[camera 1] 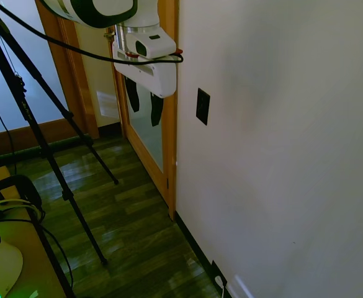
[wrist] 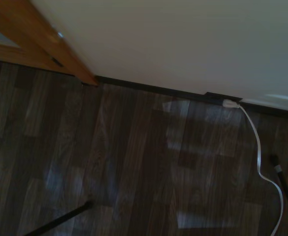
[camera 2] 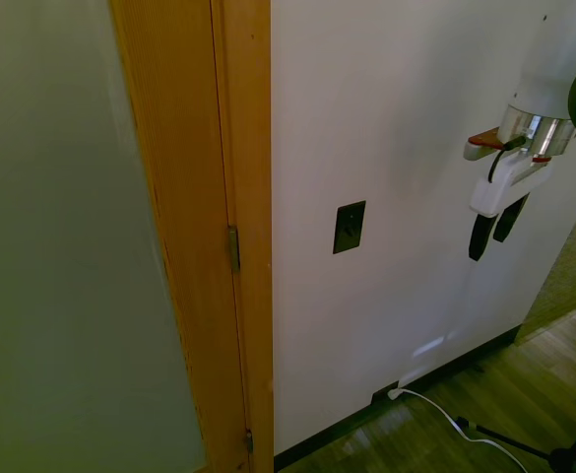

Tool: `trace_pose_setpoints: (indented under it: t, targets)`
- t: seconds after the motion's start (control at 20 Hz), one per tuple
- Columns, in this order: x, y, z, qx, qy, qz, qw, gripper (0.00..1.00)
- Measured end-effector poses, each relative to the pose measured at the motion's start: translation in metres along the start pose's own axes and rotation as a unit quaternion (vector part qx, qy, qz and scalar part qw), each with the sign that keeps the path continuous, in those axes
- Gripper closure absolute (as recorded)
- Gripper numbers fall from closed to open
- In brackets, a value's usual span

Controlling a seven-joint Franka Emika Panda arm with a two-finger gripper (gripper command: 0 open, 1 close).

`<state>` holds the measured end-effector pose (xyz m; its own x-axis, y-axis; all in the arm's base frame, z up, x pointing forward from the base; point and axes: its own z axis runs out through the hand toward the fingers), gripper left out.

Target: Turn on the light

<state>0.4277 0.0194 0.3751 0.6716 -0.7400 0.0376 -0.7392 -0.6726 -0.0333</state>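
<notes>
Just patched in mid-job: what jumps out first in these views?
The black switch plate stands alone on the bare white wall, just beside the wooden door frame. The gripper hangs fingers-down, open, away from the wall, about level with the plate and not touching it.

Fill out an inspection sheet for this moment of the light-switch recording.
Surface: white wall, bare apart from two black plates.
Job's things: switch, black upright plate beside the wooden door frame; untouched.
Clutter: black tripod, and a table with cables on it.
Gripper: gripper hangs off the wall, fingers pointing down, slightly apart, empty.
Cables: white cord plugged into the socket plate at the skirting.
Surroundings: dark wood floor; no lamp visible.
</notes>
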Motion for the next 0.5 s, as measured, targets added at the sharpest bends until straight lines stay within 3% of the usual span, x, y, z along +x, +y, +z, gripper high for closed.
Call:
trace_pose_setpoints:
  t: [0.15, 0.35, 0.5]
  targets:
    - [0.001, -0.004, 0.002, 0.007, 0.006, 0.003, 1.0000, 0.00]
    - [0.001, -0.048, 0.021, 0.056, 0.038, 0.019, 0.9975, 0.00]
    - [0.012, -0.079, 0.036, 0.071, 0.060, 0.049, 0.9945, 0.00]
